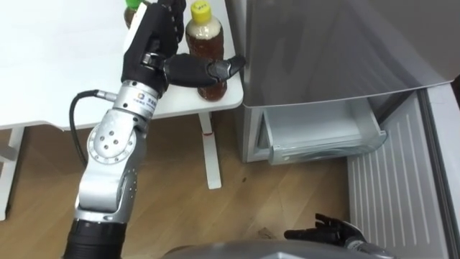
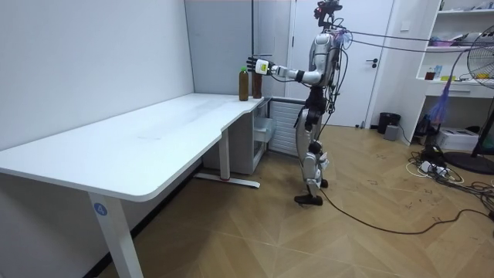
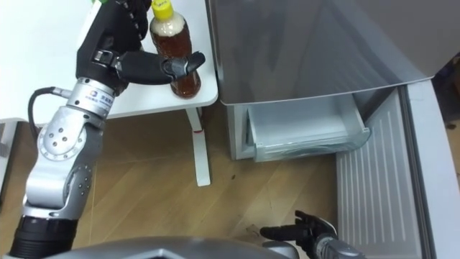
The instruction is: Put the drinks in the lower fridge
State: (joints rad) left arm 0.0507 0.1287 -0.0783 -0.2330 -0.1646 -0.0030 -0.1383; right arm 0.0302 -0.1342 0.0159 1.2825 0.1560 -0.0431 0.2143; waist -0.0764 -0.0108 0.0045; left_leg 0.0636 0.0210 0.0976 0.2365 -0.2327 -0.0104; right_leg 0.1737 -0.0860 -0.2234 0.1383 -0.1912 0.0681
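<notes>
A brown tea bottle with a yellow cap (image 1: 203,42) stands upright at the white table's (image 1: 43,65) corner next to the fridge. A second bottle with a green cap (image 1: 132,6) stands behind it to the left. My left hand (image 1: 154,43) is at the yellow-capped bottle, fingers straight on its left side. The thumb (image 1: 208,69) reaches across its front, not closed round it. My right hand (image 1: 327,230) hangs low by my side, fingers relaxed and empty. The lower fridge's drawer (image 1: 323,137) is pulled out and holds nothing.
The grey fridge (image 1: 323,50) stands right beside the table's end. Its lower door (image 1: 402,187) is swung open to the right, ribbed inside. The table's white leg (image 1: 210,155) stands on the wooden floor to the left of the fridge.
</notes>
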